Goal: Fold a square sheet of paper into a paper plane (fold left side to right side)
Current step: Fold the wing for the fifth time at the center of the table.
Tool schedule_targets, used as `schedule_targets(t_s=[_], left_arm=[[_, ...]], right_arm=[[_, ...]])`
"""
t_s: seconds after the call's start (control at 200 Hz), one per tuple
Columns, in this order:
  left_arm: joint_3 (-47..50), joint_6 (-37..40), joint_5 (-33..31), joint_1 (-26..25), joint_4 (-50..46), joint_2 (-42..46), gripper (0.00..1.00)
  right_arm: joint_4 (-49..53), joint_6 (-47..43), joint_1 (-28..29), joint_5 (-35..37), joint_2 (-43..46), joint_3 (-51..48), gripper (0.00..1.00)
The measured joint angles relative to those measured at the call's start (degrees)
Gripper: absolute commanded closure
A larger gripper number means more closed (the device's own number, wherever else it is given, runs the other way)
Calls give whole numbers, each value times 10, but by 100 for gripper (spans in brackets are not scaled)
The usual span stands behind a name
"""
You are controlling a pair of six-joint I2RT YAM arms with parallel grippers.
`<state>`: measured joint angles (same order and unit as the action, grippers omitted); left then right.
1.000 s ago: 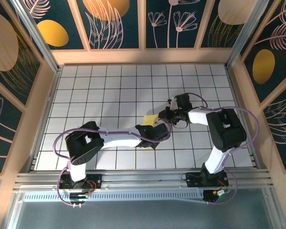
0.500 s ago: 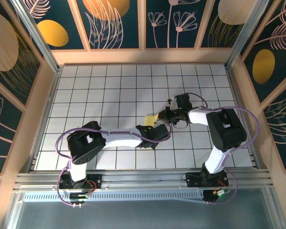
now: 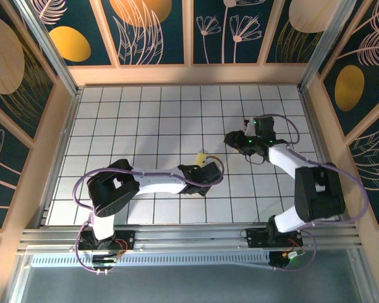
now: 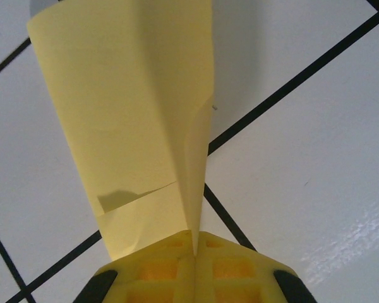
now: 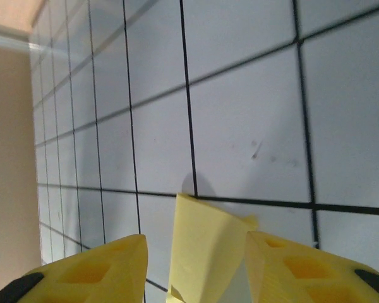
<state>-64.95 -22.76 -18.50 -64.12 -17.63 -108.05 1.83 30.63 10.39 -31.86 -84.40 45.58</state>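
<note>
The yellow paper (image 3: 203,157) is folded into a narrow, creased, tapering piece. It stands up off the white grid table (image 3: 145,120) near the middle. My left gripper (image 3: 206,166) is shut on its lower end. In the left wrist view the folded paper (image 4: 132,113) fans out from the closed left gripper (image 4: 194,243). My right gripper (image 3: 231,137) hangs a short way to the right of the paper, apart from it. In the right wrist view, the right gripper (image 5: 194,243) is open and the paper (image 5: 202,246) shows beyond the gap, touching neither finger.
A wooden rim (image 3: 189,74) encloses the gridded table on three sides, and dark panels with painted orange ovals (image 3: 69,43) rise behind it. Both arm bases sit on the metal rail (image 3: 189,238) at the near edge.
The right gripper has let go of the paper and drawn back to the right and away, with its arm swung outward. The left gripper has just closed on the paper in nearly the same spot.
</note>
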Motion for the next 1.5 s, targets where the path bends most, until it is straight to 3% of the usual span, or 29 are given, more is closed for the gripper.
schedule_targets(t_s=[0.18, 0.405, 0.721, 1.061, 1.501], left_arm=[[25, 0, 102, 54, 40, 32, 100], [36, -17, 265, 131, 103, 40, 100], [75, -134, 452, 198, 250, 14, 100], [110, -269, 525, 201, 408, -35, 100], [123, -351, 555, 206, 503, -71, 100]], right_arm=[[13, -23, -38, 21, 65, -28, 51], [17, -36, -43, 21, 74, -64, 51], [-5, -33, -43, 0, 75, -90, 51], [-54, -6, -28, -12, 75, -130, 55], [-101, 56, 47, 11, 48, -138, 63]])
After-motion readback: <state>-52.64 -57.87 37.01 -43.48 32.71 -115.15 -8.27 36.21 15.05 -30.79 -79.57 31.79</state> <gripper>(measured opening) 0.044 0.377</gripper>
